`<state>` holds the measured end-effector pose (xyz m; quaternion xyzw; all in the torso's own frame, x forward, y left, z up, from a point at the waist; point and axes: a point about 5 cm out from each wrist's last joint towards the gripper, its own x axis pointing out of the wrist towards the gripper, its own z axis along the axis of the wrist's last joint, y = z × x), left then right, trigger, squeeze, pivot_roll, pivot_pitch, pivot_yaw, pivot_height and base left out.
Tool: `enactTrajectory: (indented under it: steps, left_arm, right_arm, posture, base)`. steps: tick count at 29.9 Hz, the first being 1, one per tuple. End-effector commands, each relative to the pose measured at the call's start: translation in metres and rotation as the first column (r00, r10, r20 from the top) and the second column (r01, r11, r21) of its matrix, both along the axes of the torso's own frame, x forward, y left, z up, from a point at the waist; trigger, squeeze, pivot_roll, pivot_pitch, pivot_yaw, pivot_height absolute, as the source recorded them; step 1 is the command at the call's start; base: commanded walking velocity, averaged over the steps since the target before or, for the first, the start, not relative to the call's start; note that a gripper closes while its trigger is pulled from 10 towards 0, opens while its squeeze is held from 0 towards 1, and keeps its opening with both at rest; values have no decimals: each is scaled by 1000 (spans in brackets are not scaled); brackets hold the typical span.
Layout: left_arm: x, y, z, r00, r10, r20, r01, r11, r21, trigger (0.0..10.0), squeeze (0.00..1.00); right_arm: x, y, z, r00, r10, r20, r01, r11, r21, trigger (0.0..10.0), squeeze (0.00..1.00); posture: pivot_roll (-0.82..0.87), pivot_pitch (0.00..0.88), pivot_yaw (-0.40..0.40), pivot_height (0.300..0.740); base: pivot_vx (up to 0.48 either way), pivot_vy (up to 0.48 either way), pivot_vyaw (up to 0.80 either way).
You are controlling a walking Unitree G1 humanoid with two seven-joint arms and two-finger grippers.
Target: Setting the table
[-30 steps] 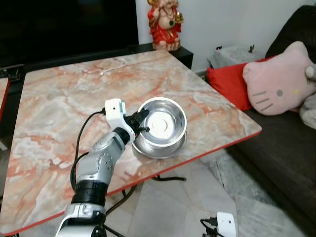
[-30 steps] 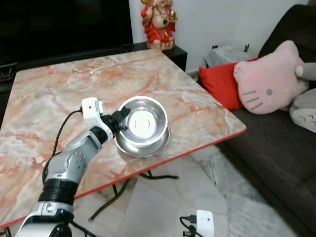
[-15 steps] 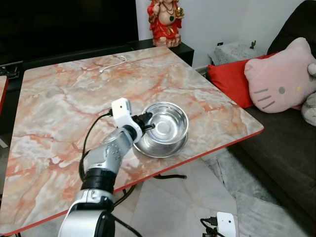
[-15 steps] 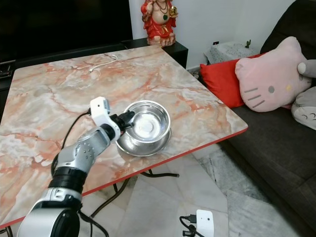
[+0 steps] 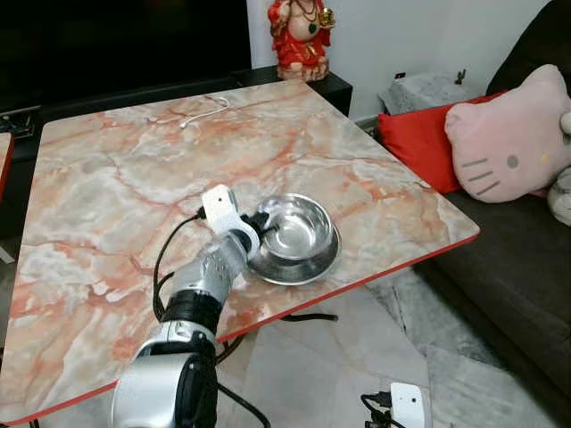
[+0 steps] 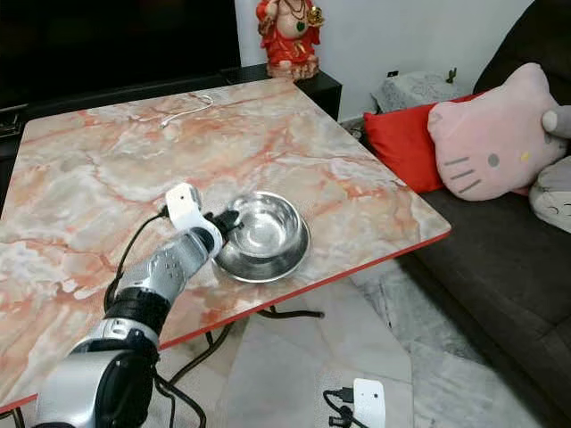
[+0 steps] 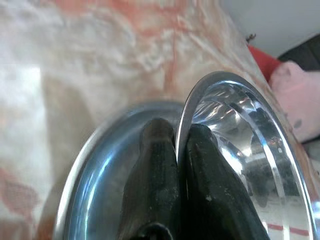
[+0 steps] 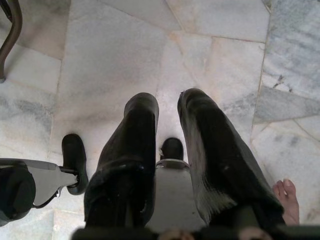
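Observation:
A shiny steel bowl (image 5: 303,234) is held just above a wider steel plate (image 5: 294,272) near the front right edge of the marble table (image 5: 116,178). My left gripper (image 5: 265,227) reaches in from the bowl's left and is shut on its rim. In the left wrist view the two black fingers (image 7: 155,165) pinch the thin rim of the bowl (image 7: 240,125), one inside and one outside, over the plate (image 7: 95,165). My right gripper (image 8: 167,102) hangs over the tiled floor, open with nothing between its fingers.
A red statue (image 5: 299,36) stands at the table's far edge, with a white cable (image 5: 203,111) lying nearby. Red (image 5: 419,143) and pink (image 5: 508,134) cushions lie on the dark sofa to the right. A white device (image 5: 406,401) sits on my right gripper, above the floor. A person's toes (image 8: 285,187) show beside my right gripper.
The bowl, held raised and tilted above the plate a second ago, has come down closer to it. My left gripper stayed shut on the rim. The camera shifted slightly.

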<state>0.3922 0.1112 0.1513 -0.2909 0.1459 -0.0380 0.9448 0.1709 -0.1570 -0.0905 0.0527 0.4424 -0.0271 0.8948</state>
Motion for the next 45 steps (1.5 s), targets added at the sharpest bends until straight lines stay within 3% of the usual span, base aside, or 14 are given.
enactTrajectory:
  steps: [1, 13, 14, 42, 43, 44, 45]
  left_arm:
    - [3, 0, 3, 1000, 24, -10, -24, 1000, -19, 10000, 0]
    - [4, 7, -2, 997, 78, -24, -78, 997, -21, 10000, 0]
    - [4, 7, -2, 996, 80, -26, -81, 996, -24, 10000, 90]
    - [-1, 4, -12, 995, 21, -100, -18, 999, 30, 10000, 94]
    - [-1, 4, -12, 995, 18, -101, -15, 999, 30, 10000, 145]
    - [-1, 4, -12, 995, 16, -100, -13, 1000, 28, 10000, 380]
    - [-1, 4, -12, 995, 17, -100, -14, 1000, 27, 10000, 380]
  right_arm:
    - [-3, 0, -1, 1000, -12, -10, 12, 1000, 3, 10000, 0]
    - [-4, -1, -2, 1000, -12, -11, 12, 1000, 1, 10000, 0]
    - [-4, -1, -2, 1000, -12, -11, 12, 1000, 1, 10000, 0]
    - [-3, 0, -1, 1000, -15, -9, 15, 1000, 4, 10000, 0]
    - [-3, 0, -1, 1000, -15, -9, 15, 1000, 4, 10000, 0]
    - [-3, 0, -1, 1000, -15, -9, 15, 1000, 4, 10000, 0]
    - [-3, 0, -1, 1000, -14, -9, 14, 1000, 5, 10000, 0]
  posture:
    - [72, 0, 8, 740]
    - [71, 0, 6, 740]
    - [71, 0, 6, 740]
    - [70, 3, 13, 740]
    - [70, 3, 13, 740]
    - [70, 3, 13, 740]
    - [73, 4, 12, 740]
  base:
    - [0, 0, 0]
    - [0, 0, 0]
    - [0, 0, 0]
    - [0, 0, 0]
    - [0, 0, 0]
    - [0, 0, 0]
    - [0, 0, 0]
